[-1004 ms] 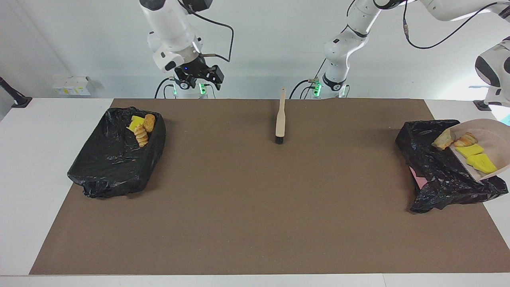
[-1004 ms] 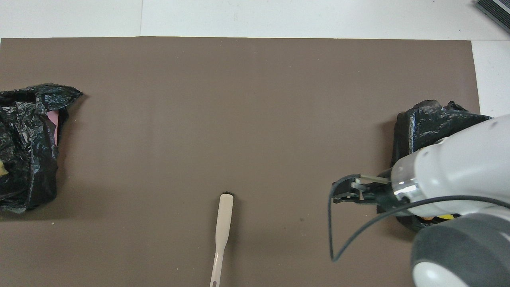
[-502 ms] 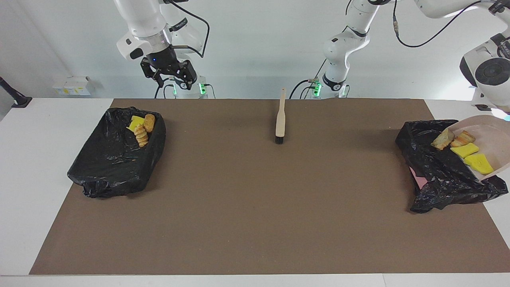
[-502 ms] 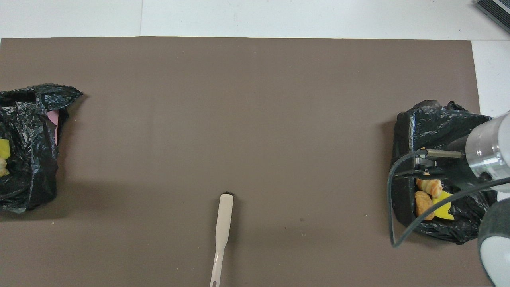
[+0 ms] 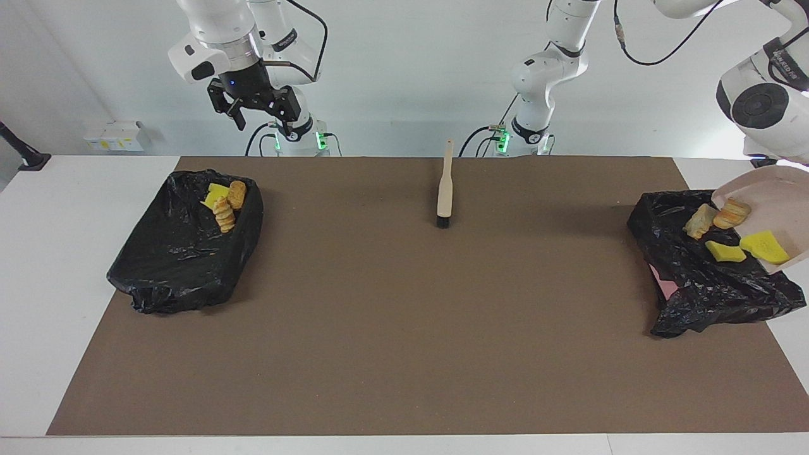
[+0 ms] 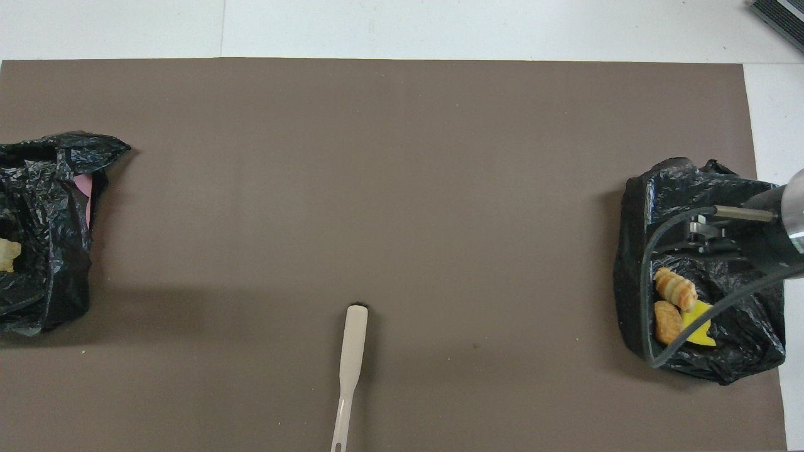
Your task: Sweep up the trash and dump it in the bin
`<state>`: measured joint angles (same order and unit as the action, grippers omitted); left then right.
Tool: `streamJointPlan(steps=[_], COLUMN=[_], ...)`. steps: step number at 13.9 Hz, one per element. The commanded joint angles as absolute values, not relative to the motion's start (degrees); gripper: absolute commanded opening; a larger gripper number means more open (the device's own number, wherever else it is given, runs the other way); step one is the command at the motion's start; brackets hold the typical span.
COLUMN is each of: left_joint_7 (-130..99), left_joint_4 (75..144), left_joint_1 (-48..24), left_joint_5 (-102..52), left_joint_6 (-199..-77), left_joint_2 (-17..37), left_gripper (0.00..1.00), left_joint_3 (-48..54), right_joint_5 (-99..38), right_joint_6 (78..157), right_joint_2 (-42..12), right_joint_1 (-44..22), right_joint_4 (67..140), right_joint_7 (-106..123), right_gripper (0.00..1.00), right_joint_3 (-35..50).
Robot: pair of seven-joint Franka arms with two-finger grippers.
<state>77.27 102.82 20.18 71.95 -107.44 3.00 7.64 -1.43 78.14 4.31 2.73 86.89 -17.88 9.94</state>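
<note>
**Dustpan tips over the bin at the left arm's end**

The brown mat [image 5: 404, 328] serves as the landmark; a black-bagged bin [image 5: 701, 278] sits on the mat's edge at the left arm's end, and a second black-bagged bin [image 5: 183, 253] sits on the mat at the right arm's end. The beige dustpan [image 5: 774, 196] hangs tilted over the first bin, its low edge toward the bag; the left gripper itself lies out of sight past the picture's edge, closed down narrow, and what it grips cannot be seen. Four bits of trash are at the pan's lip: a tan pastry lump [image 5: 700, 221] and a yellow sponge piece [image 5: 725, 251] lie against the black bag, while an orange pastry lump [image 5: 732, 213] and a larger yellow sponge piece [image 5: 763, 246] rest on the pan. In the second bin lie a yellow sponge piece [image 5: 217, 193], a ridged pastry [image 5: 223, 215] and a round orange lump [image 5: 237, 194], all at the end nearer the robots. The right gripper [image 5: 253, 110] hangs raised above that bin's robot end, fingers spread wide and empty. A wooden-handled brush [image 5: 445, 186] lies on the mat midway between the bins, bristles pointing away from the robots.
</note>
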Motion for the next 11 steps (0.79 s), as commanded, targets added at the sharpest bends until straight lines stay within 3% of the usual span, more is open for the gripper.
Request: streamJointPlan(steps=[1,5,11], left_joint_7=[75.85,75.59,72.87], left_joint_4=[103.45,103.62,103.45], left_joint_1=[18.81,18.46,9.59], left_joint_5=[76.89,81.11,75.62], left_joint_6=[-106.79,-104.33,-93.0], left_joint_2=[2.29,1.94,1.76], left_gripper=[0.0,0.0,0.0], left_joint_3=[7.03,7.03,7.38], right_joint_5=[-1.49,-2.11,-2.46], right_joint_6=[76.99,76.29,75.85], right_joint_2=[4.31,5.18,5.8], right_joint_1=[4.04,4.13,4.13], right_joint_4=[86.31,87.36,88.15], right_joint_7=[-11.71,-10.81,-10.81], right_gripper=[1.0,1.0,1.0], right_joint_3=[9.32,8.53,8.35])
